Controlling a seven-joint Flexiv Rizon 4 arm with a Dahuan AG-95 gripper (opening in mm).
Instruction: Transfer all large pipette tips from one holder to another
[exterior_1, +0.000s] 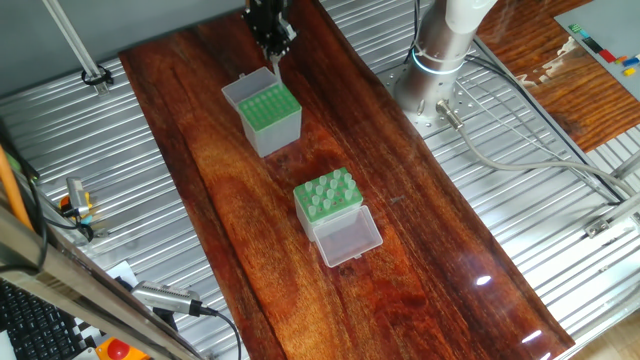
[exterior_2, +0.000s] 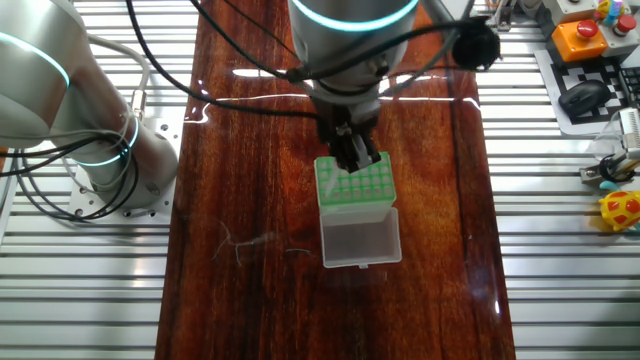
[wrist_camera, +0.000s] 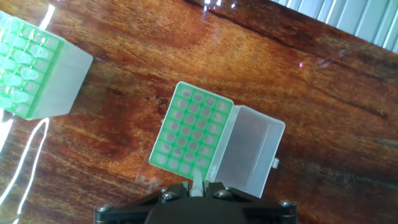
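1. One fixed view: the gripper (exterior_1: 275, 52) hangs over the back edge of the grey-sided holder (exterior_1: 272, 132), near the far end of the wooden table (exterior_1: 220, 200). One pale, slender pipette tip (exterior_1: 275, 70) points down from between the fingers. Its point is just above the green rack, and this view does not show whether it touches. This holder's whitish lid (exterior_1: 240, 88) lies open behind it. Well apart, nearer the camera, stands the whitish holder (exterior_1: 303, 208). Large pipette tips (exterior_1: 326, 190) stand up out of its green rack as translucent whitish stubs. Its clear tray-like lid (exterior_1: 350, 238) is folded out flat in front.

2. The other fixed view: the arm fills the upper middle, and the gripper (exterior_2: 352, 158) is low over the grey-sided holder's green rack (exterior_2: 362, 188). The open lid (exterior_2: 360, 242) lies toward the camera. The whitish holder is hidden here.

3. Hand view: the jaws are clamped on the held tip (wrist_camera: 198, 184), which shows as a short whitish sliver between the dark fingers (wrist_camera: 177, 190). It sits over the near edge of the grey-sided holder's rack (wrist_camera: 191, 130). I cannot tell whether those holes are filled. The lid (wrist_camera: 249, 152) is open to the right. At the left edge is the whitish holder (wrist_camera: 62, 81), with tips (wrist_camera: 22, 62) crowded in its rack.
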